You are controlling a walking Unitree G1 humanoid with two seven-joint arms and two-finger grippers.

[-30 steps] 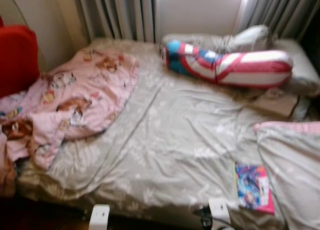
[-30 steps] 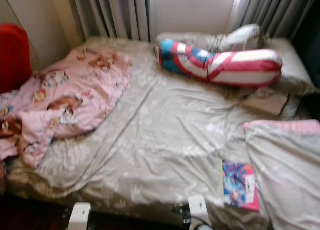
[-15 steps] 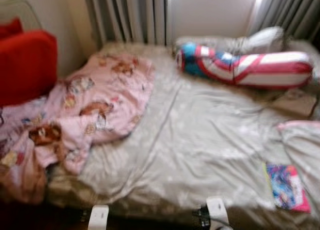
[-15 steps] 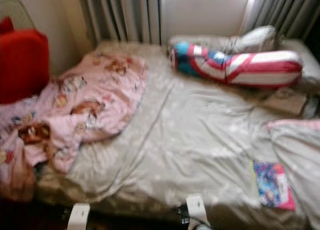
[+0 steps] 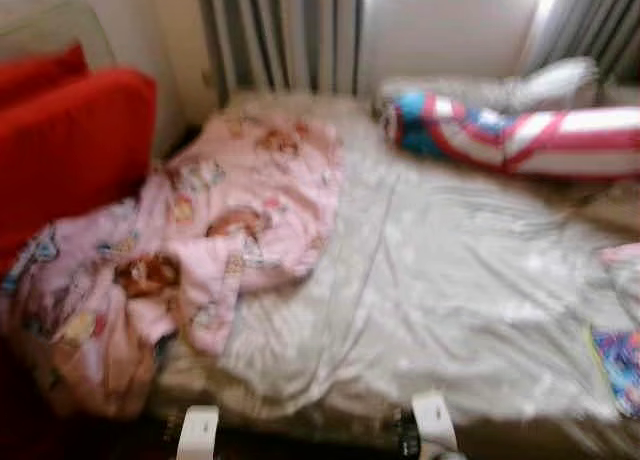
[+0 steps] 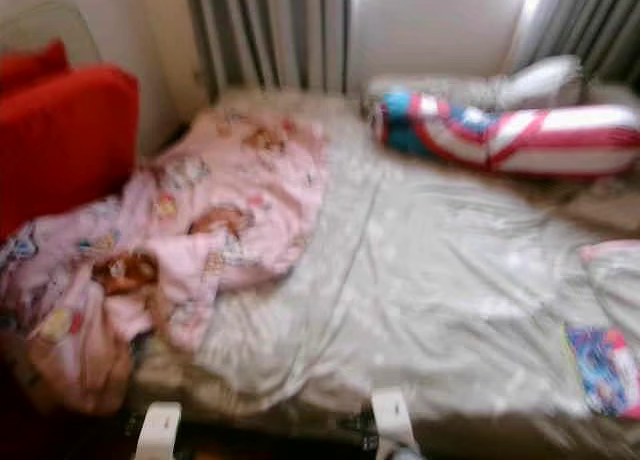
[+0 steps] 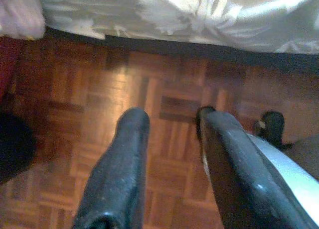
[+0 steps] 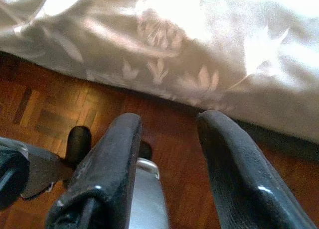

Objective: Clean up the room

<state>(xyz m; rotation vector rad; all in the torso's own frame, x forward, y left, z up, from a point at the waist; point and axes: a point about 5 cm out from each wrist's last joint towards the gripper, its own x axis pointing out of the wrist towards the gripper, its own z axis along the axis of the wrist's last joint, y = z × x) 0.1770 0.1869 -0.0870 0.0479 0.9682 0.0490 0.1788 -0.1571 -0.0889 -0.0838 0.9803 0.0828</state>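
Note:
A crumpled pink cartoon-print blanket [image 5: 230, 230] lies on the left half of the bed and spills over its near left corner. The bed's grey floral sheet [image 5: 450, 280] is wrinkled. A red, white and blue striped bolster [image 5: 520, 135] rests at the back right. At the right edge a colourful book [image 6: 605, 368] lies on the sheet. My left gripper [image 7: 172, 117] hangs open over parquet floor beside the bed's edge, holding nothing. My right gripper [image 8: 167, 119] hangs open and holds nothing, low by the overhanging sheet.
A red cushion [image 5: 70, 140] stands against the wall to the left of the bed. Grey curtains [image 5: 285, 35] hang behind the bed. A white pillow [image 6: 545, 80] sits behind the bolster. Parquet floor [image 7: 99, 89] runs along the bed's near side.
The camera has moved left: the red cushion and pink blanket fill more of the picture, and the book has slid to the right edge. Nothing on the bed has moved.

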